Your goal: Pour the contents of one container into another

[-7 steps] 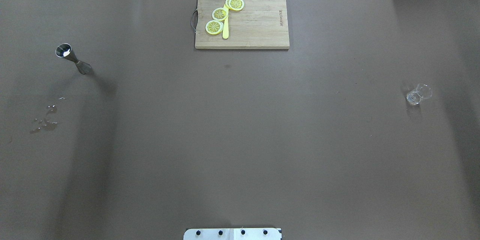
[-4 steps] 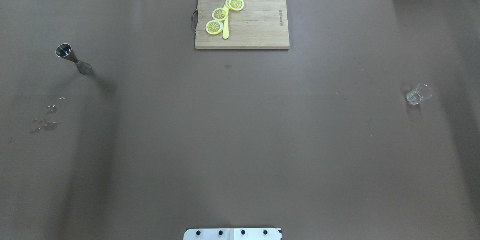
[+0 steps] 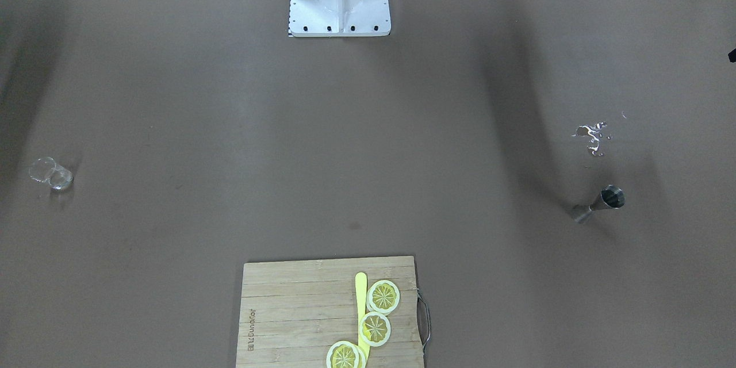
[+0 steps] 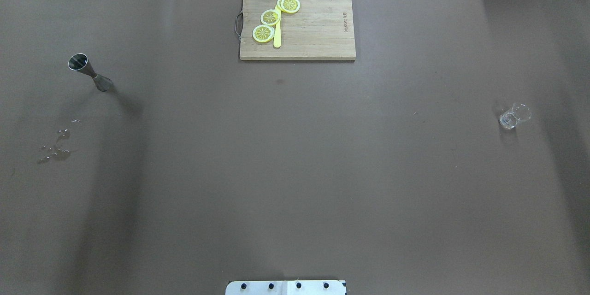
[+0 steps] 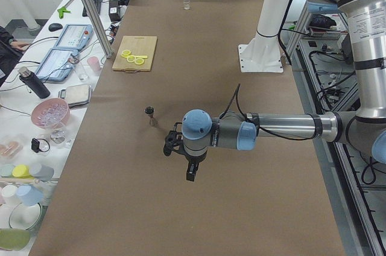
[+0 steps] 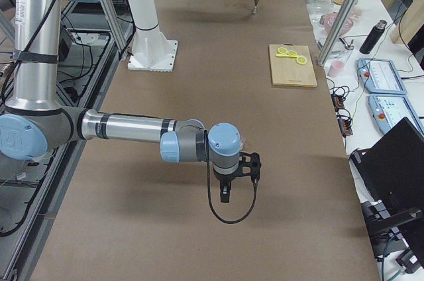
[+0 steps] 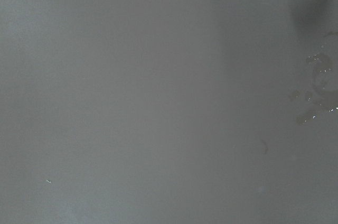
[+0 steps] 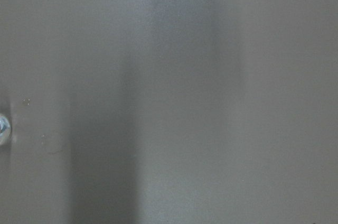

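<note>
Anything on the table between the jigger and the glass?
Nothing: in the overhead view the stretch from jigger to glass is bare brown table cover. The cutting board sits off that line, farther away.

A wooden cutting board [image 4: 313, 27] lies at the far middle of the brown table cover [image 4: 295, 170]. Four lemon slices [image 4: 263, 33] and a yellow knife [image 4: 277, 40] rest on its left part. A small wet spill [image 4: 55, 150] glistens near the table's left edge.
</note>
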